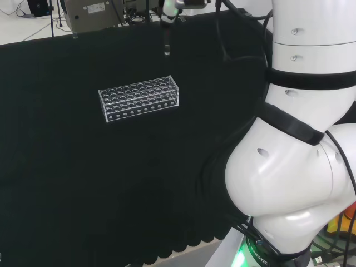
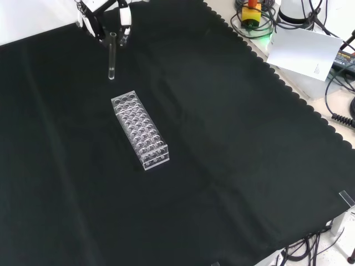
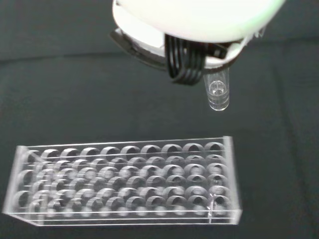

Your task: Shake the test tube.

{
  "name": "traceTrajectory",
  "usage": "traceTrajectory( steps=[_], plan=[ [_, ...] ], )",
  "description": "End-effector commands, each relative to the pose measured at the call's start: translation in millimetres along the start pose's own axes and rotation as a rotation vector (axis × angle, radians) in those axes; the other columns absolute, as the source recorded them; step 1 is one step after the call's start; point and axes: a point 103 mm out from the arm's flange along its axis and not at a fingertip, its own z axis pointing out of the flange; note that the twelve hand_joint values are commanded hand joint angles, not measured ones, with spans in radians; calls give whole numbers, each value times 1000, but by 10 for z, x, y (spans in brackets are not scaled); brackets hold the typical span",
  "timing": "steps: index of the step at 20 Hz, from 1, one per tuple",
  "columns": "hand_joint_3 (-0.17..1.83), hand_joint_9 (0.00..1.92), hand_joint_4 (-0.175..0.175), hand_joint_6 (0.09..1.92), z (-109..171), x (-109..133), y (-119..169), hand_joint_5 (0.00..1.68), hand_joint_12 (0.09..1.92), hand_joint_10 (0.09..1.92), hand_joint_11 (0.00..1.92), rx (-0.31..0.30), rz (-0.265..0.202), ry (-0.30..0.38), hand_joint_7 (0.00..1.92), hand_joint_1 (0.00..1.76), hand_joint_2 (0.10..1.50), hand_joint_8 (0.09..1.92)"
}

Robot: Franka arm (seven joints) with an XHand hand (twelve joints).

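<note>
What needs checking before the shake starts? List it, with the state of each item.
1. Test tube held by the hand: ok, fingers pinch its upper end.
2. Tube lifted out of the rack: ok, it hangs upright above the cloth, apart from the rack.
3. Room to swing: ok, the front view shows bare cloth around the tube and the rack off to one side.
4. Tube contents: cannot tell, the glass looks clear in the wrist view, with no liquid plainly visible.
5. Tube stoppered: cannot tell, the fingers hide its mouth.
6. Rack holes free for the return: ok, they look unoccupied.
</note>
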Motion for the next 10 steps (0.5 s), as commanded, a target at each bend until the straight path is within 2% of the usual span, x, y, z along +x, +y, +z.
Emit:
traceTrajectory(
  steps=[1, 5, 10],
  plan=[
    [698, 1502, -175, 529, 3, 455, 71, 1335, 1183, 87, 898, 11, -111, 59, 1413, 1434, 584, 716],
    [698, 1502, -175, 529, 2, 562, 86, 1335, 1183, 87, 898, 14, -132, 33, 1414, 1434, 584, 715],
    [698, 1502, -175, 529, 20, 358, 115, 1335, 1183, 87, 898, 27, -78, -11, 1414, 1434, 584, 715]
  ],
)
